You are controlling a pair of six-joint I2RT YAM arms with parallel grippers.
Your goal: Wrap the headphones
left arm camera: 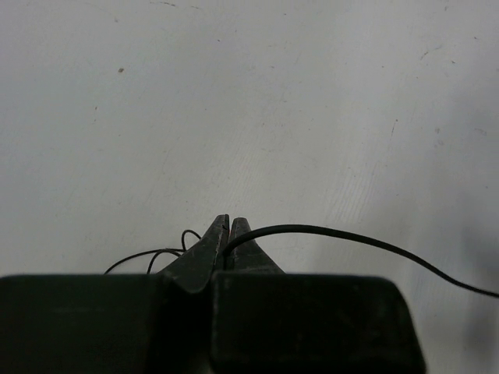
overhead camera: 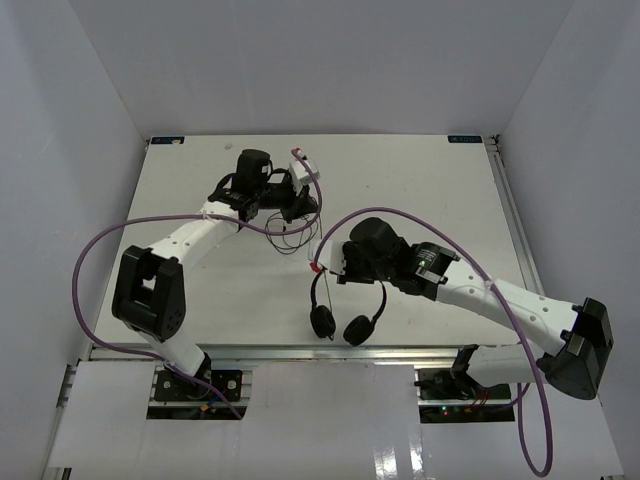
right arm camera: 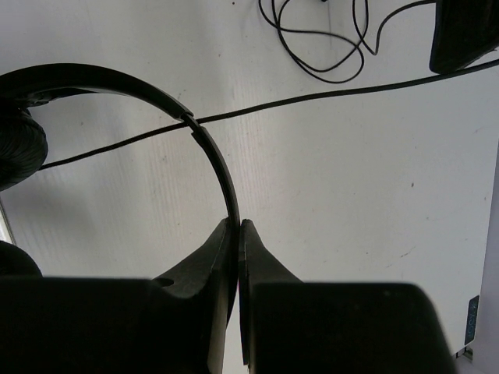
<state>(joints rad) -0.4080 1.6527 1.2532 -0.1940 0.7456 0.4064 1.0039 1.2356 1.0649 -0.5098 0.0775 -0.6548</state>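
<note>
Farther back on the table, left of its middle, the left gripper was pinched shut on the cord. Near the table's front edge, the right gripper was clamped on the headband of the headphones, earcups toward that edge.

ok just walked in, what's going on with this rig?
Wrapping job under way. The right gripper is shut on the headphones at the headband, earcups toward the near edge. The left gripper, farther back on the table, is shut on the cord. One run of cord crosses the headband; the rest lies in loose loops, not yet wound.
</note>
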